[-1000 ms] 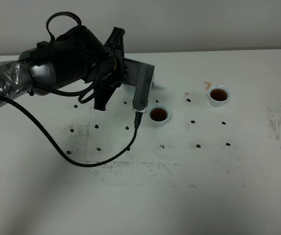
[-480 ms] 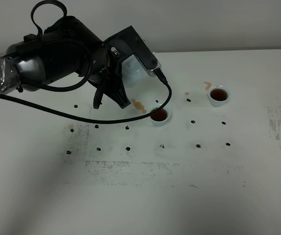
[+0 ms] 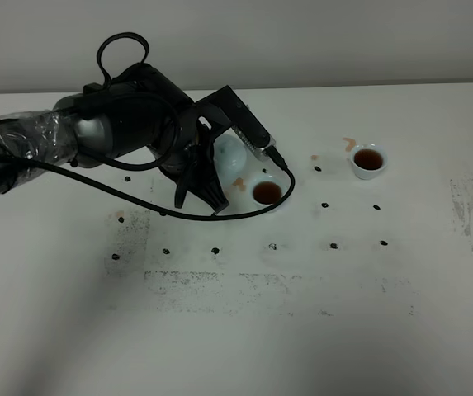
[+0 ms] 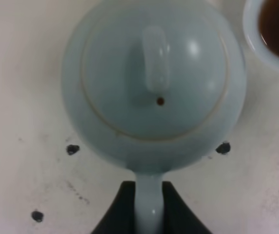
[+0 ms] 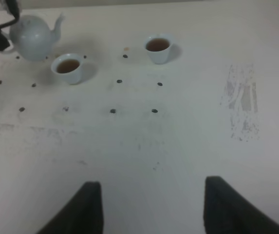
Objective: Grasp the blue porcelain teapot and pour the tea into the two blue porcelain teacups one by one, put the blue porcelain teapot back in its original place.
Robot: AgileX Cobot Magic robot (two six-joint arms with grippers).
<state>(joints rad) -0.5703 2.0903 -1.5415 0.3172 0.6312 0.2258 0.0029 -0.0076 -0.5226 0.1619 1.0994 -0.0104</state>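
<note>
The blue porcelain teapot (image 3: pixel 230 156) is upright, at or just above the tabletop, left of the nearer teacup (image 3: pixel 267 192). From above its domed lid and knob show (image 4: pixel 155 73). My left gripper (image 3: pixel 210 165) is shut on the loop handle (image 4: pixel 149 209), with a black finger on either side. The right wrist view also shows the teapot (image 5: pixel 32 33), its spout towards the cups. Both teacups hold dark tea: the nearer one (image 5: pixel 68 67) and the farther one (image 3: pixel 368 159) (image 5: pixel 158 47). My right gripper (image 5: pixel 151 209) hangs open over bare table, far from them.
A black cable (image 3: pixel 137 198) from the left arm loops across the table and ends close to the nearer cup. A tea spill (image 3: pixel 238 181) lies between teapot and cup, another stain (image 3: pixel 349 143) by the farther cup. Small dark dots (image 3: pixel 333 245) mark the white table.
The left arm has turned its wrist back and come down, bringing the teapot from a raised, tilted pose to upright beside the nearer cup. The cups stayed put.
</note>
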